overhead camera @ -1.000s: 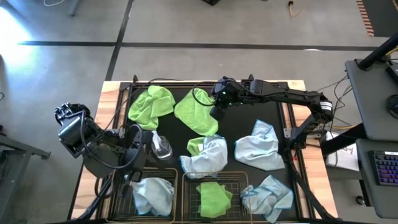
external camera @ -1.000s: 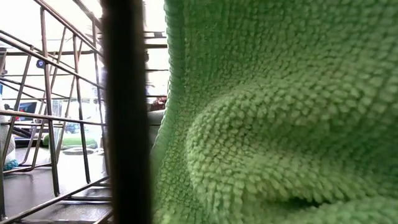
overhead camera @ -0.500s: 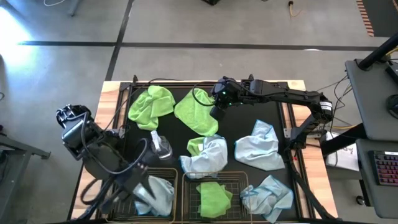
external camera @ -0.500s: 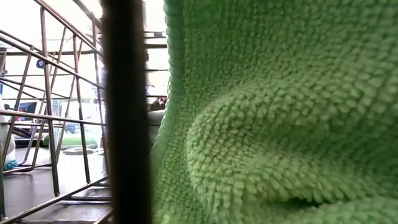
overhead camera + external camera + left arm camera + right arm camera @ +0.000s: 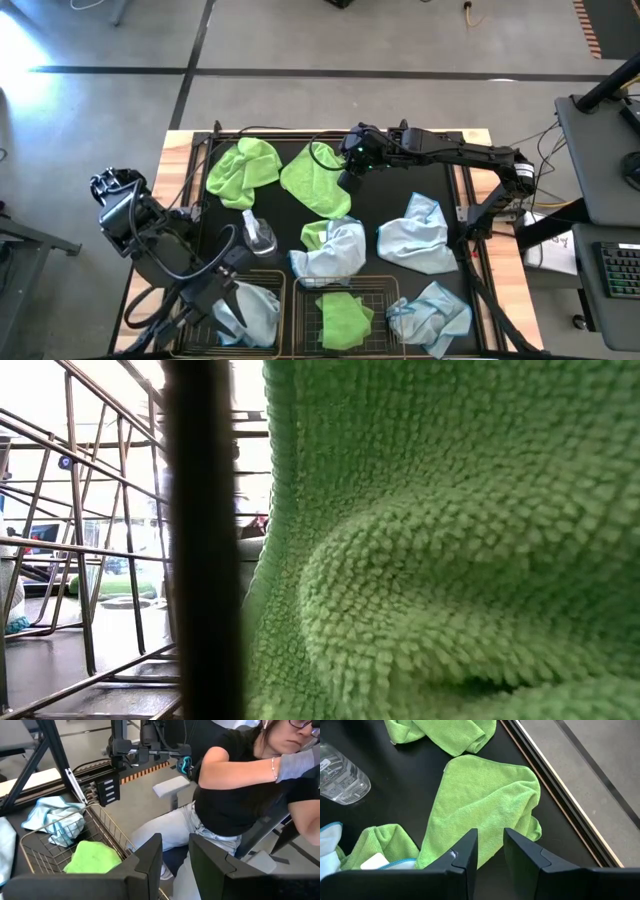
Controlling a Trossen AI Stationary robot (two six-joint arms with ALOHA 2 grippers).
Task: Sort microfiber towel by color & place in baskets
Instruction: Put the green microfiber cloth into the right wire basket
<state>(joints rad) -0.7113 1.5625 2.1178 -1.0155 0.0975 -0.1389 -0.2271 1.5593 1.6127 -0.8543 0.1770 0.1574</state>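
Lime green microfiber towels (image 5: 243, 170) (image 5: 315, 180) lie flat on the black mat at the far side. A green and a pale blue one (image 5: 335, 245) lie heaped mid-table, and two blue ones (image 5: 415, 235) (image 5: 430, 315) lie to the right. Two wire baskets stand at the near edge: the left one (image 5: 215, 335) holds a blue towel (image 5: 255, 312), the right one (image 5: 385, 300) a green towel (image 5: 345, 318). My left gripper (image 5: 226, 300) is open above the left basket. My right gripper (image 5: 490, 851) is open above the right edge of the far green towel (image 5: 485, 805).
A clear spray bottle (image 5: 258, 235) lies left of the mixed heap. A seated person (image 5: 235, 785) shows beyond the table's near edge in the left wrist view. In the low view the green towel (image 5: 430, 560) and basket wire (image 5: 200, 540) fill the picture.
My left gripper has swung and tipped toward the table's near edge, from beside the spray bottle to above the left basket with the blue towel. My right arm has kept still over the far green towel. No towel has moved.
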